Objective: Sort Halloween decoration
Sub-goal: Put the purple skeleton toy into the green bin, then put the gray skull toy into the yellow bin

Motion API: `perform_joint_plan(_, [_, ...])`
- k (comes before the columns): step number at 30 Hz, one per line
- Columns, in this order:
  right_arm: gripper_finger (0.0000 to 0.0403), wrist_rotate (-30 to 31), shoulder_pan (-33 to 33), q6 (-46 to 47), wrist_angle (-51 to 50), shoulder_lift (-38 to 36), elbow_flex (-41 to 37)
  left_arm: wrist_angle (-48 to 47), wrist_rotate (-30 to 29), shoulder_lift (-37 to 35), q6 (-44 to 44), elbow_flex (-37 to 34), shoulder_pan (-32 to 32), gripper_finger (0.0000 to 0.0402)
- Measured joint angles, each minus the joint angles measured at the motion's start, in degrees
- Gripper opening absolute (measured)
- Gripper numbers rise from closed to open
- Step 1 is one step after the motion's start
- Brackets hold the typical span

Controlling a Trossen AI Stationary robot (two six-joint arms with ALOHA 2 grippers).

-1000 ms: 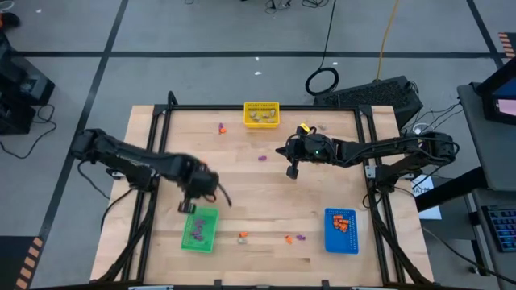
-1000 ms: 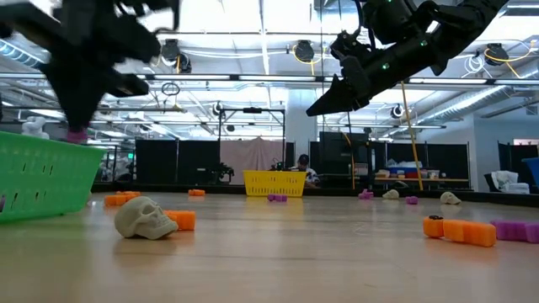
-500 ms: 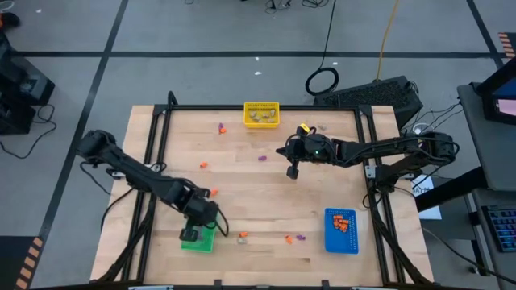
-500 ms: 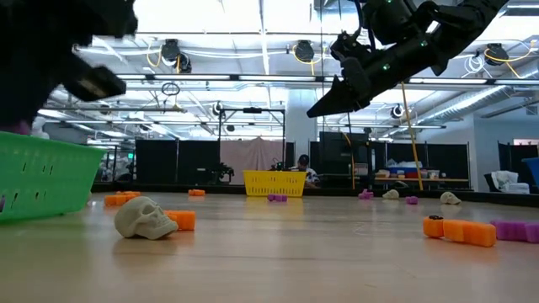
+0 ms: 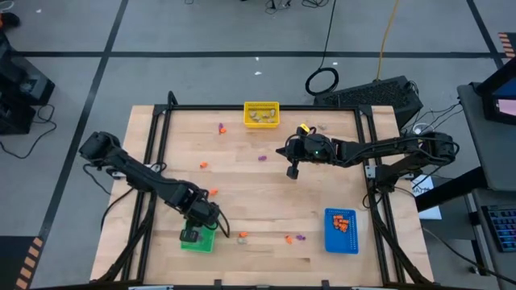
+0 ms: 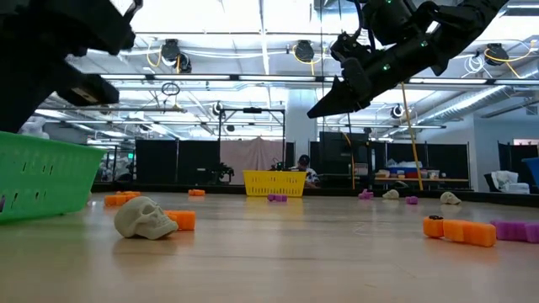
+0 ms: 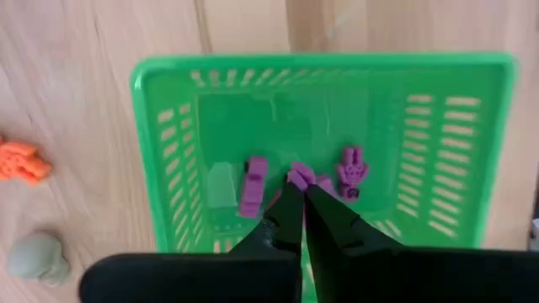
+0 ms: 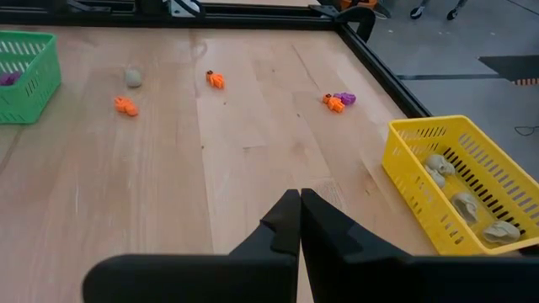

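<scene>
My left gripper point(image 7: 301, 189) hangs over the green bin point(image 5: 206, 239) near the table's near-left corner, shut, with a purple trinket point(image 7: 298, 175) at its tips. More purple trinkets point(image 7: 253, 185) lie on the bin's floor. My right gripper point(image 5: 292, 171) hovers shut and empty above the table's far middle, also seen in its wrist view point(image 8: 300, 195). Loose trinkets lie flat on the wood: an orange one point(image 5: 204, 165), purple ones point(image 5: 262, 158), and an orange and purple group point(image 5: 294, 238) by the near edge. My left gripper pinches a purple trinket point(image 7: 295, 173) between its two fingertips, coming from above and pointing down into the green bin. Whether the trinket touches the bin's floor cannot be told.
A yellow bin point(image 5: 261, 114) with pale skulls stands at the far edge. A blue bin point(image 5: 340, 230) with orange pieces stands near-right. A pale skull point(image 6: 145, 217) and an orange piece point(image 7: 21, 162) lie beside the green bin. A dark frame point(image 5: 266, 107) rims the table.
My left gripper has swung toward the table's near edge, from beside the green bin's far end to right over the bin, and has come down toward it, still shut. The right arm has kept still.
</scene>
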Motion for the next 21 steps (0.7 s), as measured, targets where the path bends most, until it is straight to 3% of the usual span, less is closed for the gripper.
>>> perform_joint_plan(12, [0.0000, 0.0, 0.0, 0.0, 0.0, 0.0, 0.0, -5.7, -0.3, 0.0, 5.4, 6.4, 0.1, 0.0104])
perform_joint_plan(16, [0.0000, 0.0, 0.0, -0.1, 0.0, 0.0, 0.0, -5.7, -0.5, -0.3, 11.0, 6.9, 0.7, 0.0093])
perform_joint_plan(21, [0.0000, 0.0, 0.0, -0.2, -0.1, 0.0, 0.0, -1.9, -1.1, -0.3, 17.0, 6.6, 4.4, 0.0042])
